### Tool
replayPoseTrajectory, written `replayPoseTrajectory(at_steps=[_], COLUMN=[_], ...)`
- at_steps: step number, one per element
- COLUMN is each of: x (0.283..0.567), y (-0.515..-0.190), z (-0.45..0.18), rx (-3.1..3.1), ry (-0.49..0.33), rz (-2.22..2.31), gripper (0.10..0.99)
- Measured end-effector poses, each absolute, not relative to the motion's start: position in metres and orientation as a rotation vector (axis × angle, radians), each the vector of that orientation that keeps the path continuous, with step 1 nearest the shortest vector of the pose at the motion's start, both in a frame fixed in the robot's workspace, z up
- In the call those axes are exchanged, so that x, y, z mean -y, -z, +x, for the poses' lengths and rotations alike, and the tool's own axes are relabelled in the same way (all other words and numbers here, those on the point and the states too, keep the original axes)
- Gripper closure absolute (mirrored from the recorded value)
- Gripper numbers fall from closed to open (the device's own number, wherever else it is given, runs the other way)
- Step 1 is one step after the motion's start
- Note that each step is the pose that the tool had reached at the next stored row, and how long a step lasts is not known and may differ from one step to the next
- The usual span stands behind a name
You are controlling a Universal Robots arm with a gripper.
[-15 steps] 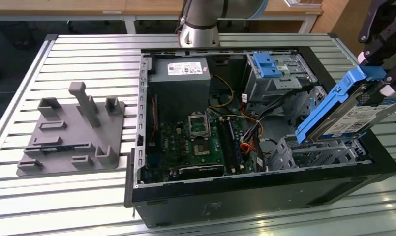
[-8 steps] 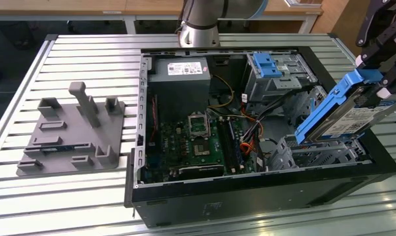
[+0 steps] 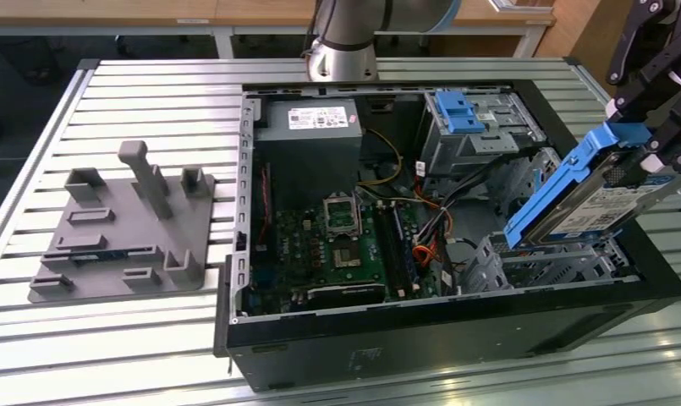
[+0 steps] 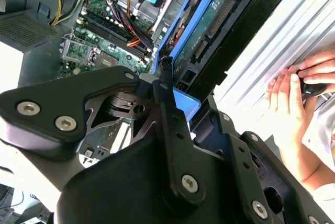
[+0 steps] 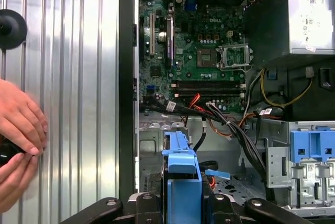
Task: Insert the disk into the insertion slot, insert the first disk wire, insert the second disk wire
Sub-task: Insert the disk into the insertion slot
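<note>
The disk (image 3: 594, 199) is gripped at its upper end by the closed gripper (image 3: 647, 150) and is steeply tilted, its lower end at the slot's (image 3: 549, 262) open top. Whether it touches the slot cannot be told. For a clean insertion, the blue carrier edges are probably best lined up with the slot's side walls, the tilt eased out gradually, and the cables (image 3: 428, 222) beside the slot left unpinched.

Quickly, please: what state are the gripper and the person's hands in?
Gripper: closed, holding the flat silver blue-framed disk.
Person's hands: together; holding what, cannot tell.
</note>
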State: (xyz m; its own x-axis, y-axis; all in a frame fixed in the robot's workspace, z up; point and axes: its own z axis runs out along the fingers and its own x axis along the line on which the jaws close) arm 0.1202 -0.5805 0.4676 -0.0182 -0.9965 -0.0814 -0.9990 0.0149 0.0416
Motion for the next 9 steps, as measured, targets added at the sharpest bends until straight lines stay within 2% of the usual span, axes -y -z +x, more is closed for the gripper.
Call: replayPoseTrajectory(at_steps=[9], x=[0.5774], y=[-0.4638], z=[0.1202], rx=[-2.212], ry=[-0.144], rz=[-2.177], gripper=[0.722])
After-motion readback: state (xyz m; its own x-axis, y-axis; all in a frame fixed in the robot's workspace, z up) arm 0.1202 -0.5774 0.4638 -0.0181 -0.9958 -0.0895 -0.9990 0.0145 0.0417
